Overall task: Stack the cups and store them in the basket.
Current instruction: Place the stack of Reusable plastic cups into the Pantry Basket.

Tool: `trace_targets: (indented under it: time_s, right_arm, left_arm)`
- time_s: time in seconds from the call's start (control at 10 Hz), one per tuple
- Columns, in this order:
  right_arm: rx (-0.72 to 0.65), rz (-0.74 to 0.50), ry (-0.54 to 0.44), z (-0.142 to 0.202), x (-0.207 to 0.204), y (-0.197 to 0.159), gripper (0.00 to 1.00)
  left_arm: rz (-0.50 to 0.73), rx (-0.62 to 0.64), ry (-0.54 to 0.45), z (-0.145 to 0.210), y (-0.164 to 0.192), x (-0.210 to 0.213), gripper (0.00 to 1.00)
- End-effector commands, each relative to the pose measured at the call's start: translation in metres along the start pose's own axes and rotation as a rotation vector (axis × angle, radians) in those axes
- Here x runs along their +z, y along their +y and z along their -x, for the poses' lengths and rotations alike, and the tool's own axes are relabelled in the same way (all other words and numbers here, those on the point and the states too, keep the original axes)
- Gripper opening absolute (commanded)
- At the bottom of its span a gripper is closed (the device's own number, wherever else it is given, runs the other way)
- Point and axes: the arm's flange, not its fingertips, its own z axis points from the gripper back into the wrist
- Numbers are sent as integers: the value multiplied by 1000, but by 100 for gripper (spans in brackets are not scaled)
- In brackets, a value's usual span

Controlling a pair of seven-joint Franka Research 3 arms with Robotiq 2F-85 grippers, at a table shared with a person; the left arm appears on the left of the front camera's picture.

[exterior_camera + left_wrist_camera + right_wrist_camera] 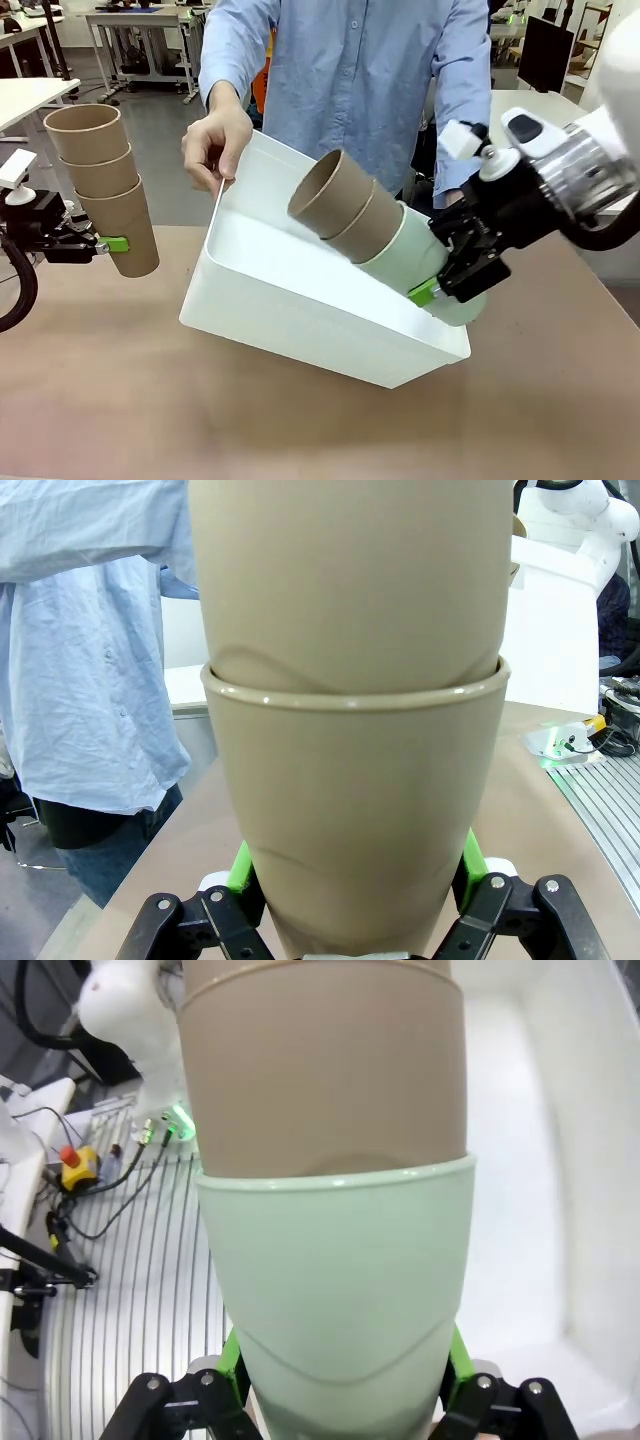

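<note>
Left gripper is closed on the base of the bottom cup of a stack of three brown cups. In the left wrist view the left gripper has its green pads pressed on either side of that bottom cup, and the next cup sits nested in its mouth. The stack stands nearly upright with mouths up, leaning slightly, and is held in the air at the left edge of the scene, above the worktop, well apart from the basket. Right gripper is closed on the mint green cup near its base. The right wrist view shows the right gripper with pads flat on both sides of the cup's pale wall. Two brown cups are nested in the mint cup, one inside the other. This stack is tilted steeply, with mouths pointing up and to the left, and it hangs over the open basket, its base crossing the basket's right rim. Whether it touches the basket floor cannot be told. The basket is held in the air above mid worktop, tipped, with its far left corner raised and its near edge off the worktop. The person's hand pinches the rim at the raised far left corner. The white basket interior shows behind the stack in the right wrist view.
</note>
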Motion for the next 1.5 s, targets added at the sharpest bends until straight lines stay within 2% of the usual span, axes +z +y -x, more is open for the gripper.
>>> trace_targets:
  time_s: [0.0, 0.5, 1.4]
  right_arm:
    - [-33, 31, 31, -18, -13, -10, 87]
    - [-26, 21, 111, -45, -59, -26, 87]
    - [10, 56, 111, -14, -103, -50, 87]
  left_arm:
    - [4, -12, -6, -5, 0, 0, 85]
    - [4, -12, -6, -5, 0, 0, 85]
    - [4, -12, -6, -5, 0, 0, 85]
